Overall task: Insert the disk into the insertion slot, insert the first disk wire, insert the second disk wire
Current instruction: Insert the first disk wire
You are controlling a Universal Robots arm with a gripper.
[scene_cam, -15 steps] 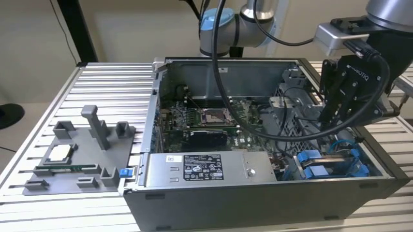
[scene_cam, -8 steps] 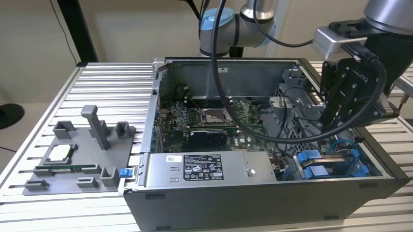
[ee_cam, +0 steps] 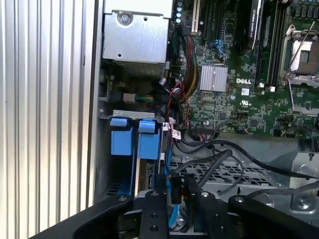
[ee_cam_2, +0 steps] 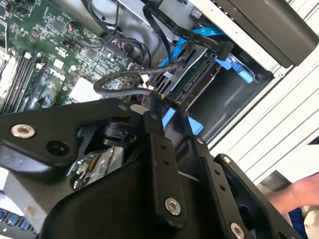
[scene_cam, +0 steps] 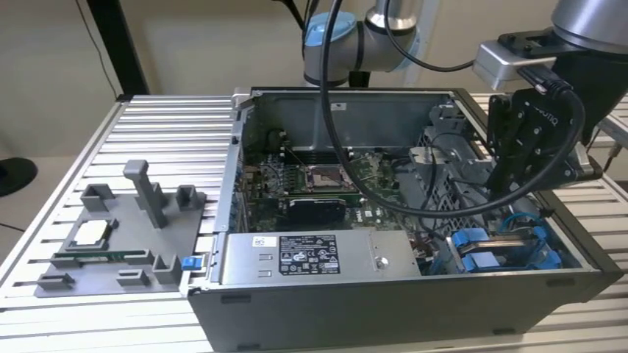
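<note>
Inside the insertion slot (ee_cam: 130,115) the disk (ee_cam: 148,172) stands edgewise, lengthwise along it; end effector (ee_cam: 174,196) nearly closed.

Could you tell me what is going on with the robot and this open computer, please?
A robot arm is working inside the open computer case, with its gripper down at the drive bay in the case's near corner, on the exterior view's right. The disk in its blue frame appears to sit in the insertion slot. A black wire connector is right at the gripper, by the disk's end. I cannot tell whether it is plugged in.
</note>
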